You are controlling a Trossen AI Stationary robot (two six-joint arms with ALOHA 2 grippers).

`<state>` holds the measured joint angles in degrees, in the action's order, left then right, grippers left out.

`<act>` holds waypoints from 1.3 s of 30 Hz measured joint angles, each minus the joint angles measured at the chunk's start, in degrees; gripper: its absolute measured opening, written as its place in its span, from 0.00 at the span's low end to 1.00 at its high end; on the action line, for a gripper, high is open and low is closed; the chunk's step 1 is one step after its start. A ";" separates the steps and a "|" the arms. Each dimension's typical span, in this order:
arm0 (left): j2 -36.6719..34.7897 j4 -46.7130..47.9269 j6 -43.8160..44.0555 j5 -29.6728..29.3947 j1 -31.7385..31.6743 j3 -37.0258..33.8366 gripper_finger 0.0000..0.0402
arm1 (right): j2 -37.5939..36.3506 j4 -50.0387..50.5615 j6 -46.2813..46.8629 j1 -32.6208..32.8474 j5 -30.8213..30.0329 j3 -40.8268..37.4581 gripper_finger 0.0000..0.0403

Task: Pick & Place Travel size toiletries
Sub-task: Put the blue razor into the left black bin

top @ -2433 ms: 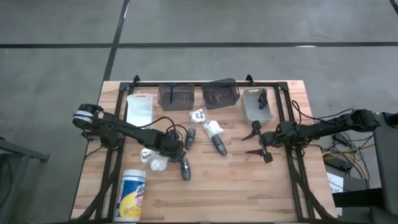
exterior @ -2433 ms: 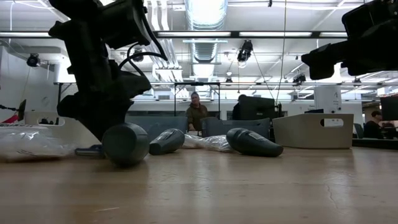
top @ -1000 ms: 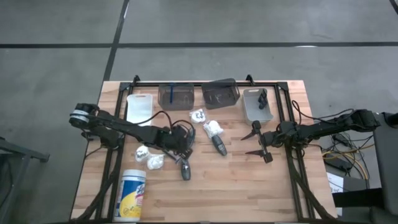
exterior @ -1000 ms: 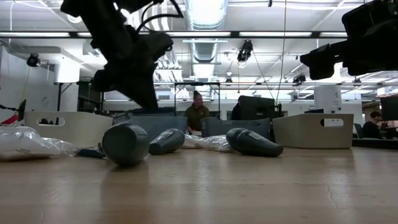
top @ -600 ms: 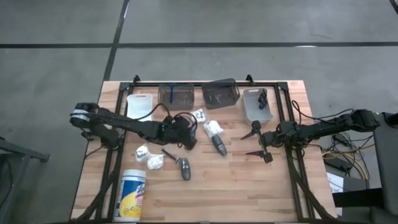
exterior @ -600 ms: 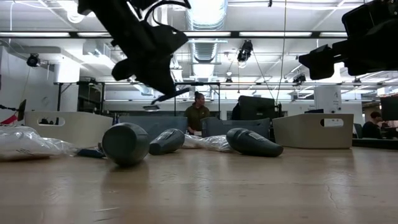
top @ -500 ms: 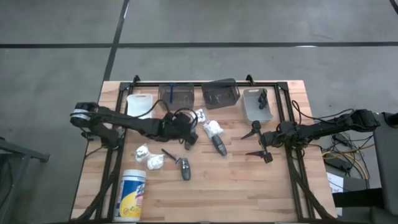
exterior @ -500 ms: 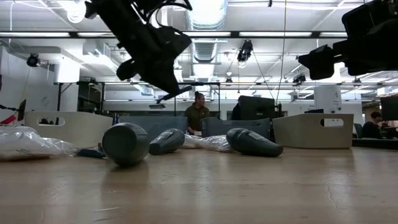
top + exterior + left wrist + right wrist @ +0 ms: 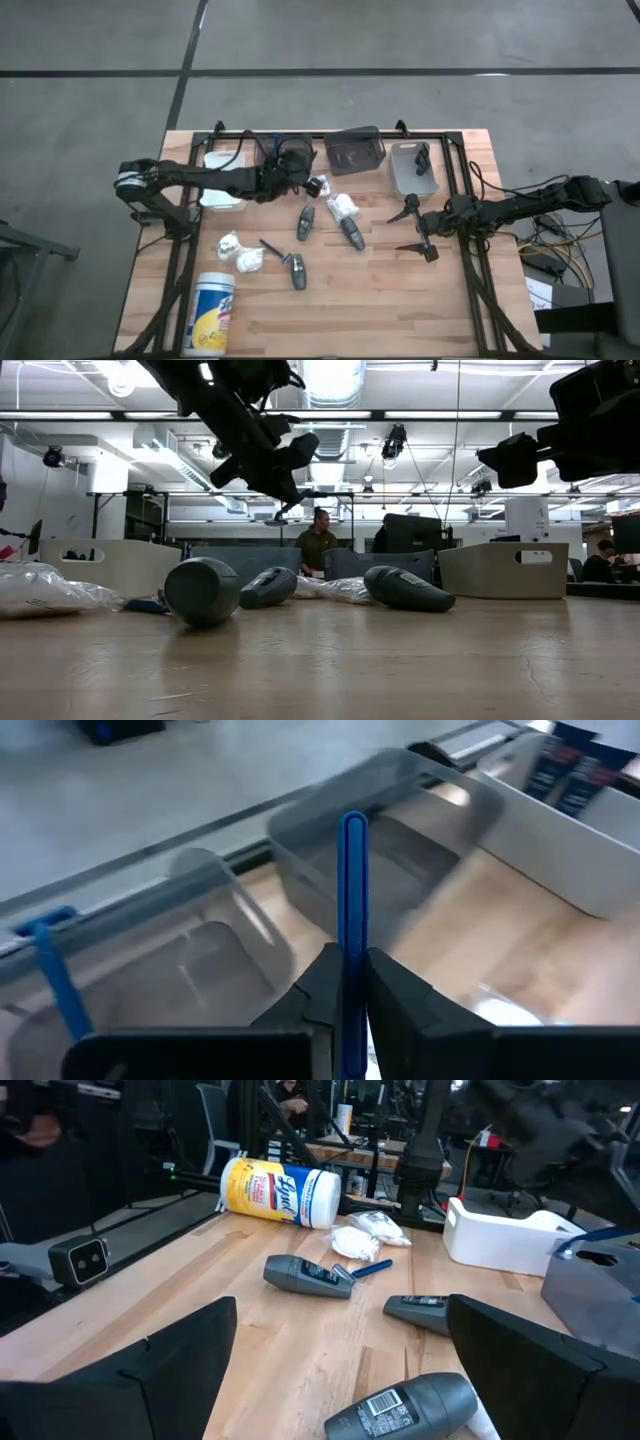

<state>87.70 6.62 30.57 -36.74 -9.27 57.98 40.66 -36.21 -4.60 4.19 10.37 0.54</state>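
A thin blue stick (image 9: 353,910) stands pinched between the fingers of the left claw (image 9: 345,982), raised above the desk (image 9: 400,300) over the clear bins (image 9: 230,935) at its far edge. Another blue stick (image 9: 58,982) leans in one bin. Dark grey tubes (image 9: 304,222) and white packets (image 9: 343,206) lie mid-desk. The right claw (image 9: 412,229) hangs spread near the grey bin (image 9: 413,172).

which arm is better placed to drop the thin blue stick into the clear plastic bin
Left. The left gripper already grips the thin blue stick above the clear plastic bin; the right gripper waits open, far off.
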 joint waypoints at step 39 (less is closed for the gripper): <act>6.83 -8.37 -2.15 -3.40 -16.92 -0.11 0.09 | -0.02 -0.01 -0.01 0.02 0.00 -0.01 0.60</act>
<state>94.53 -1.75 28.42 -40.14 -26.19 57.87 40.64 -36.22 -4.61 4.21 10.37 0.53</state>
